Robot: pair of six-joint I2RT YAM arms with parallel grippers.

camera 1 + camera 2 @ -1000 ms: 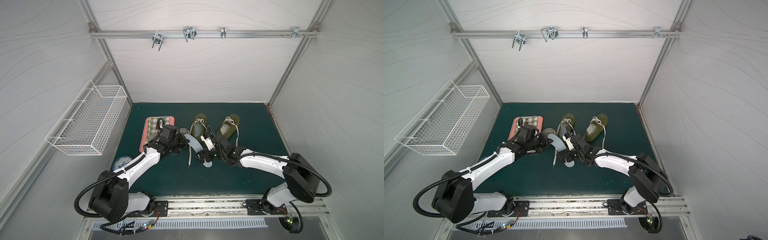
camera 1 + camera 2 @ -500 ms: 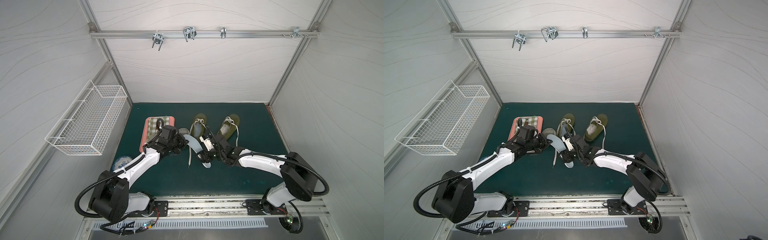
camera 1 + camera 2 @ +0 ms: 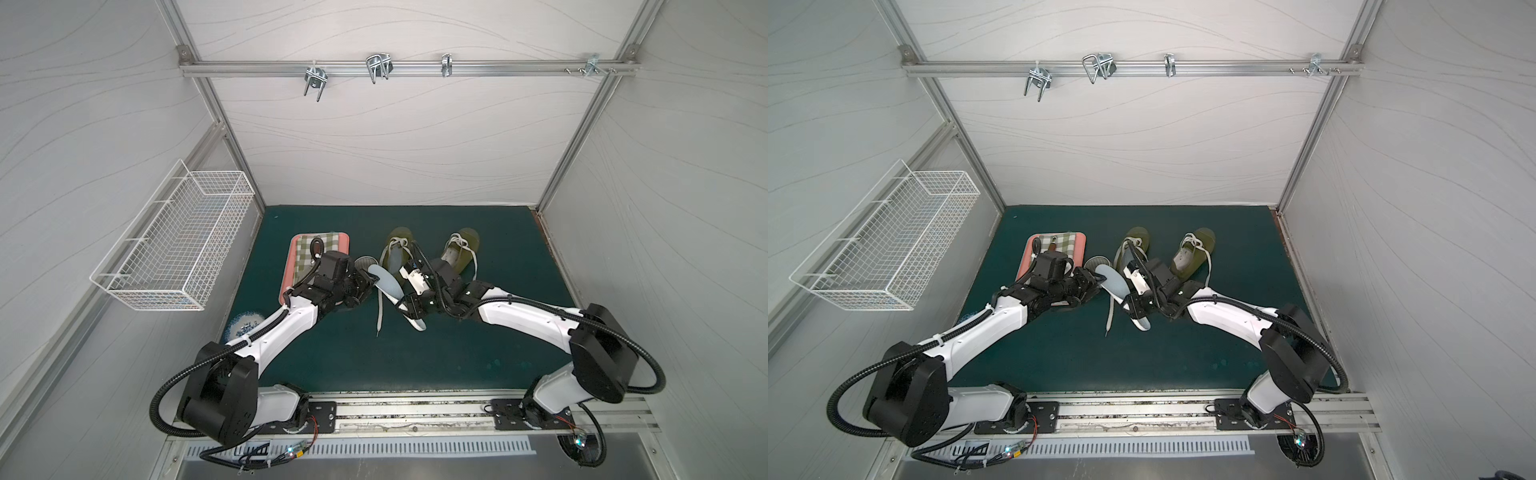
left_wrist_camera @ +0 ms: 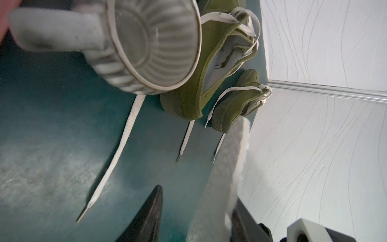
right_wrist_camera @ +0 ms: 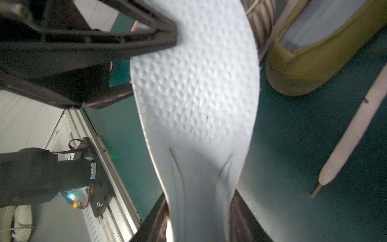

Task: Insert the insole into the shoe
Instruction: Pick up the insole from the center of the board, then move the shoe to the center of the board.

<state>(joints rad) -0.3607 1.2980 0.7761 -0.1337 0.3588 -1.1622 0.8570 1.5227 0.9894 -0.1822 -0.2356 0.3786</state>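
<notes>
The pale blue-white insole (image 3: 384,282) (image 3: 1113,280) hangs above the green mat between my two grippers, beside the left of two olive green shoes (image 3: 397,253) (image 3: 1133,249). My right gripper (image 3: 409,307) (image 5: 200,196) is shut across the insole's (image 5: 194,94) near end, and the foam is creased between the jaws. My left gripper (image 3: 368,280) (image 4: 198,194) is open at the far end. The insole (image 4: 226,178) leans on one of its fingers with a gap to the other. The second shoe (image 3: 459,253) lies to the right.
A ribbed grey cup (image 3: 365,262) (image 4: 155,42) stands close by the left gripper, next to a pink tray (image 3: 299,249) with a checked cloth. Loose white laces (image 3: 380,311) trail over the mat. A patterned plate (image 3: 245,324) lies under the left arm. A wire basket (image 3: 174,249) hangs on the left wall.
The right gripper has closed on the insole's near end. The left gripper, shut on the far end before, has opened its jaws. The insole has hardly moved.
</notes>
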